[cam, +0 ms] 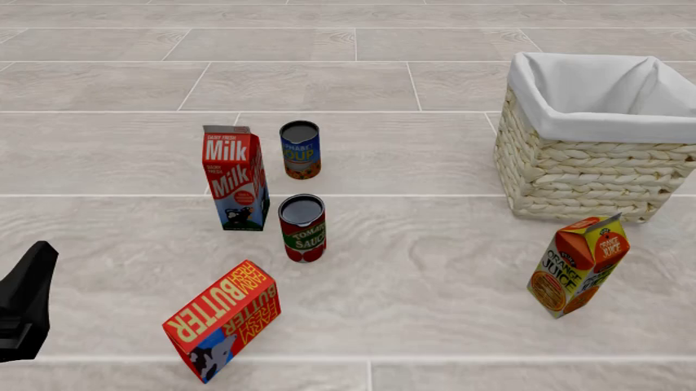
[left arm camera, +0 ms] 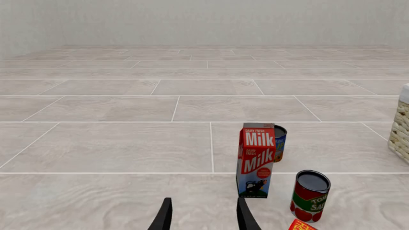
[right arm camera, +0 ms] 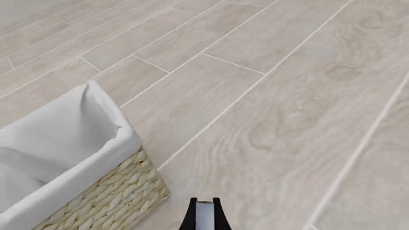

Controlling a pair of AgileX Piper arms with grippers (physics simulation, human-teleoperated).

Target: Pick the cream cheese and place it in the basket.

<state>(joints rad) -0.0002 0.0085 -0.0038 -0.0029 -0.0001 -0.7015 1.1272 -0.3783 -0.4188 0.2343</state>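
The basket (cam: pixel 576 175) is rough pale woven wicker lined with smooth matt white cloth, the floor (cam: pixel 435 269) is matt wood-grain tile, the cans (cam: pixel 302 228) have printed labels and dark glossy tops, and the milk carton (cam: pixel 236 177) looks like printed card.

Front view: high, fixed, tilted forward and down over the floor (cam: pixel 435 285). Left wrist view: low, just behind the left pincer (left arm camera: pixel 203 215), facing level across the floor. Both show the milk carton (left arm camera: pixel 257 160) and the tomato sauce can (left arm camera: pixel 310 195). Right wrist view: behind the right pincer (right arm camera: pixel 204 215), close above the basket (right arm camera: pixel 96 191), also seen in front view.
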